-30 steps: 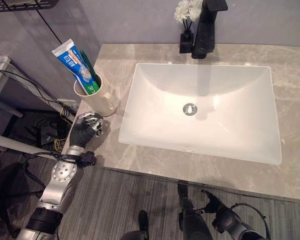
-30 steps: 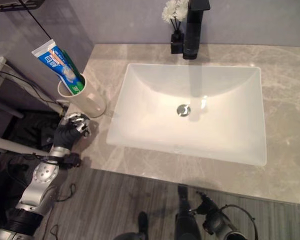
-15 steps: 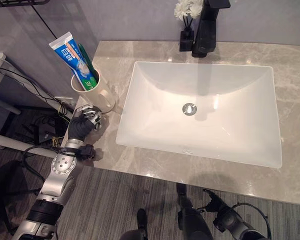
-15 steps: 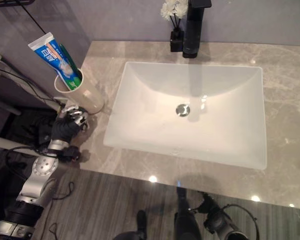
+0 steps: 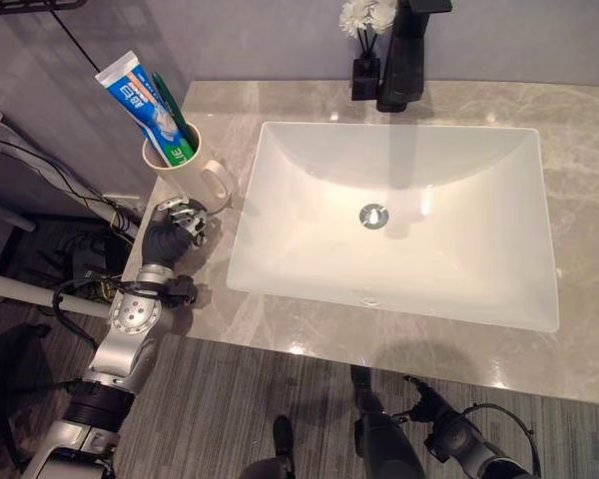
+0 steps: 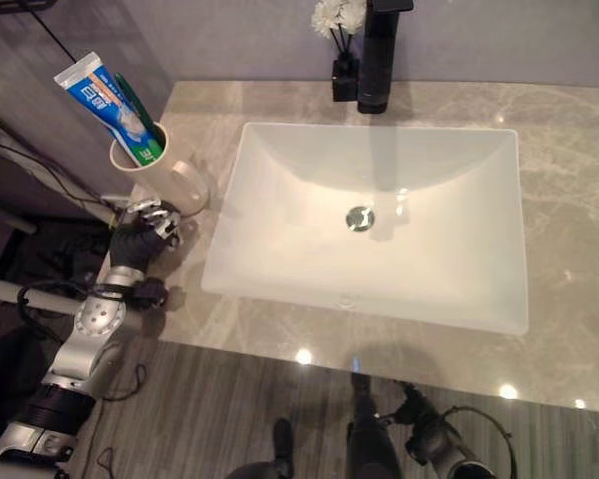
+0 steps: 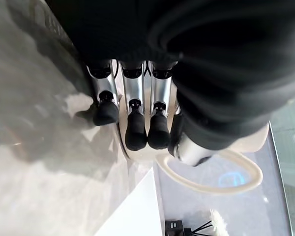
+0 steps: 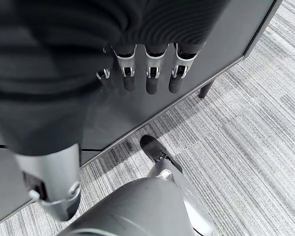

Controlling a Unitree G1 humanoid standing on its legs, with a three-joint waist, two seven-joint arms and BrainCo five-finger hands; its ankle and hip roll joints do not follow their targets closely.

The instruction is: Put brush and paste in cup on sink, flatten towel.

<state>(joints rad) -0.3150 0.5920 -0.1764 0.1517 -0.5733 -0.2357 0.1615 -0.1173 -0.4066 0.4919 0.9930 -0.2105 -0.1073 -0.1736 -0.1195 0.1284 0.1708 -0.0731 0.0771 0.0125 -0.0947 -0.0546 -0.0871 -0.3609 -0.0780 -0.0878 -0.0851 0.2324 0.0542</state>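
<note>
Inside the cream cup (image 5: pixel 180 175) stand blue-white paste (image 5: pixel 142 103) and green brush (image 5: pixel 173 111).

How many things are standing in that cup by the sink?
2: a toothpaste tube and a green toothbrush beside it, both leaning in the cup on the counter's left end. Anything deeper inside is hidden.
</note>
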